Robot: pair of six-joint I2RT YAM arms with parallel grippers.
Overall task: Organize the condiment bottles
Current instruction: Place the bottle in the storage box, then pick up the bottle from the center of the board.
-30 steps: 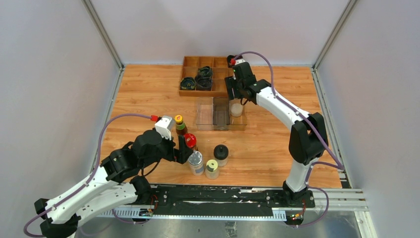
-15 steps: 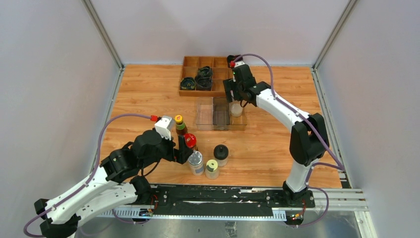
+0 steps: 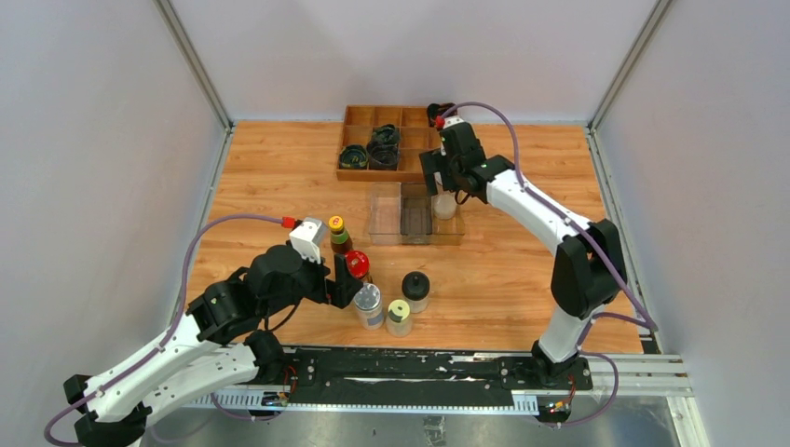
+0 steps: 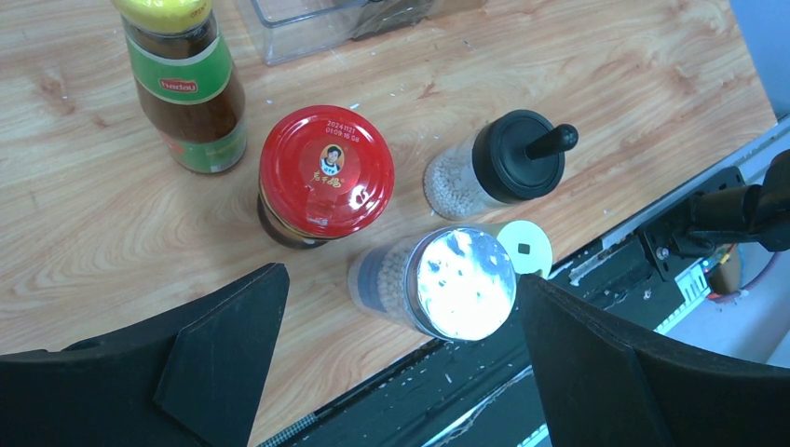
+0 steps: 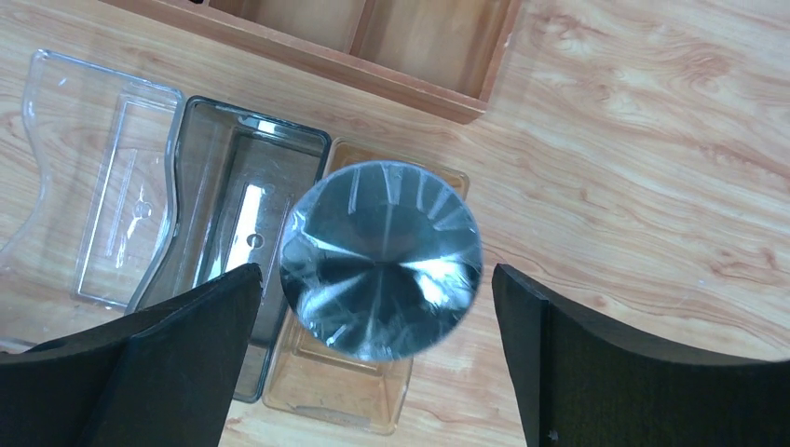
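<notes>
Straddling silver-lidded jar (image 5: pixel 380 261), right pincer (image 5: pixel 373 279) spread wide (gaps both sides); left pincer (image 4: pixel 401 279) spread, empty.

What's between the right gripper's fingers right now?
Right wrist view: a silver-topped jar stands between the fingers of the right gripper, a narrow gap on each side, above the amber tray compartment.

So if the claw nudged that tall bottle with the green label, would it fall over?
Probably easy to tip: the green-label bottle stands tall and narrow. It looks like glass full of dark sauce, so it is likely heavy for its size and breakable if it topples.
</notes>
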